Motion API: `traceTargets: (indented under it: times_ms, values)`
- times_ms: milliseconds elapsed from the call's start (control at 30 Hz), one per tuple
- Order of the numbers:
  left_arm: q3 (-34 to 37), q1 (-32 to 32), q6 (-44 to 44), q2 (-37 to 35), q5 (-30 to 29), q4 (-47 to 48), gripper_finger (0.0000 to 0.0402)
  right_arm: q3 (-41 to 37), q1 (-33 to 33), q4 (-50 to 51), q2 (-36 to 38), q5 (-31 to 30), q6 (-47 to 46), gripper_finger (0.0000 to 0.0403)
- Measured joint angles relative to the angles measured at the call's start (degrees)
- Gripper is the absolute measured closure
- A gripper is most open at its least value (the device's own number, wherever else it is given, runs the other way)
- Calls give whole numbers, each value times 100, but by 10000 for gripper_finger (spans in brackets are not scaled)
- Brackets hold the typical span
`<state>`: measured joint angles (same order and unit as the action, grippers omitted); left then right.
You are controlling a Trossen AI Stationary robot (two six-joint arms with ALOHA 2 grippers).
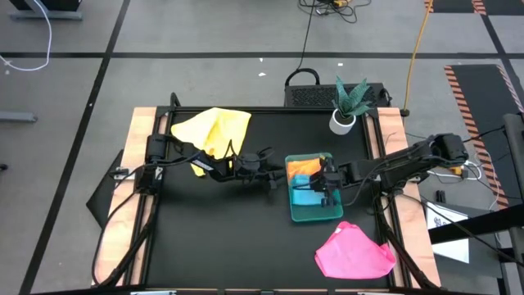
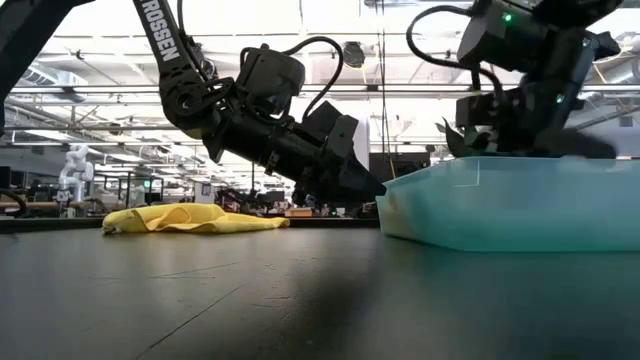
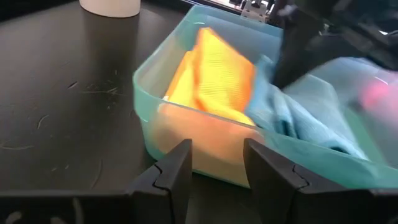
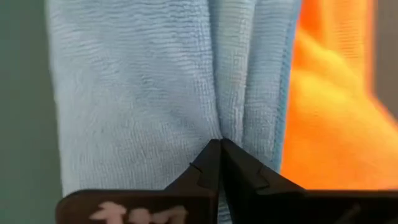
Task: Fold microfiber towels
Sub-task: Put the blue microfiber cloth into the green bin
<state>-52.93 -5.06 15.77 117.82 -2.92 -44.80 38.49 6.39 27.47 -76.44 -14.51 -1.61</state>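
Green tray (image 1: 318,215) holds blue towel (image 1: 304,197), pinched by right gripper (image 1: 327,187).

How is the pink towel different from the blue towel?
The pink towel lies loose on the table, while the light blue towel sits inside the green tray.
Nothing touches the pink towel, but the right gripper is shut, pinching a fold of the light blue towel.
The pink towel lies alone; the light blue towel has an orange towel right beside it.
Both are soft cloths in bright colours.
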Motion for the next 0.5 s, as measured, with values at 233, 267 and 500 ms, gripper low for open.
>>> traceTargets:
  times_ms: [233,267,500]
  values:
    - [0,6,1,0,3,5,257,167,86,-53,394,743,444,402]
    - [0,5,0,0,10,5,257,169,86,-68,485,882,362,402]
    - [0,7,-31,0,7,8,257,-40,-257,-1112,774,-59,-530,402]
